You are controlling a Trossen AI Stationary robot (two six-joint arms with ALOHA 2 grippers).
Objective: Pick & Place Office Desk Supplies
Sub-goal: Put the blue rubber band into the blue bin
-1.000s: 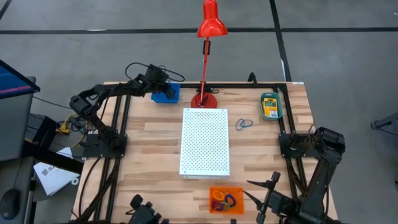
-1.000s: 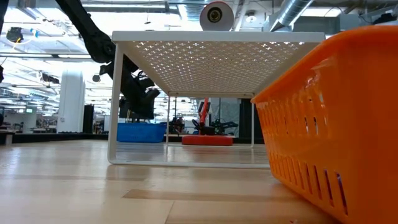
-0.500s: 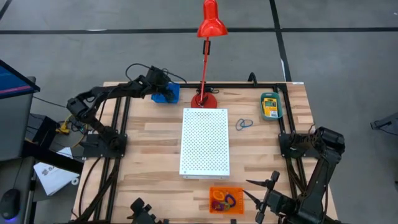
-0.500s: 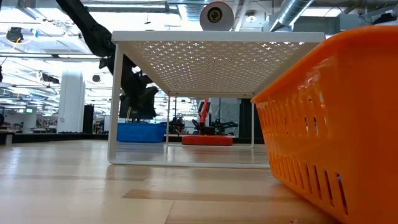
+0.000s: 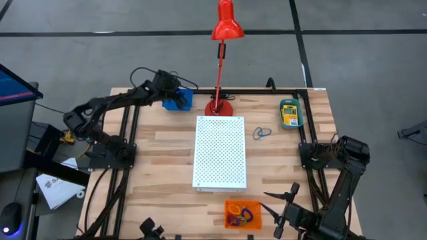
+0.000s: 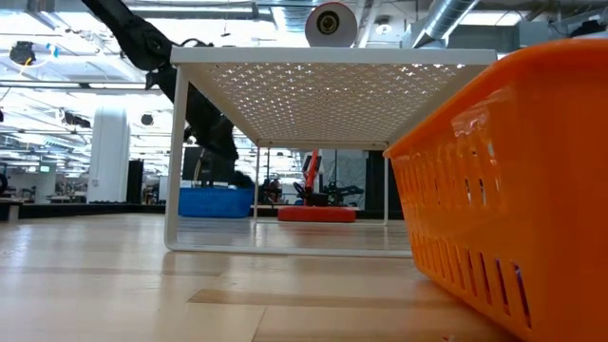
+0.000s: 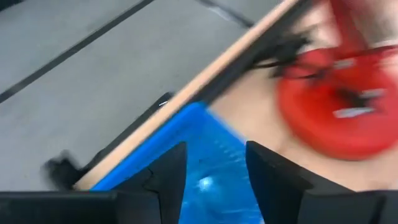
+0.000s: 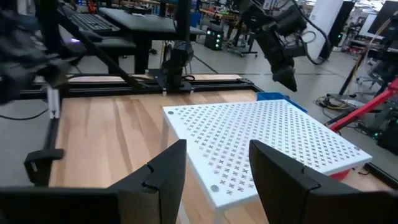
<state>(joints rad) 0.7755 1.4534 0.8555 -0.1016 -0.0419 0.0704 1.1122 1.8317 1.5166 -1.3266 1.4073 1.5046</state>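
Note:
My left gripper hovers open and empty over the small blue tray at the table's far left. My right gripper waits open at the near right corner. Beside it sits the orange tray, holding purple and orange loops. A yellow-and-green crayon box lies in the teal tray at the far right. Thin blue loops lie flat on the wood between that tray and the white board.
The large white perforated board stands on legs at the table's middle. The red desk lamp's base sits just right of the blue tray, its stem leaning past the far edge. Bare wood lies left of the board.
The left arm's elbow has swung out toward the table's left edge. Its gripper has stayed over the blue tray, shifting slightly toward the far left corner. The right arm has kept still.

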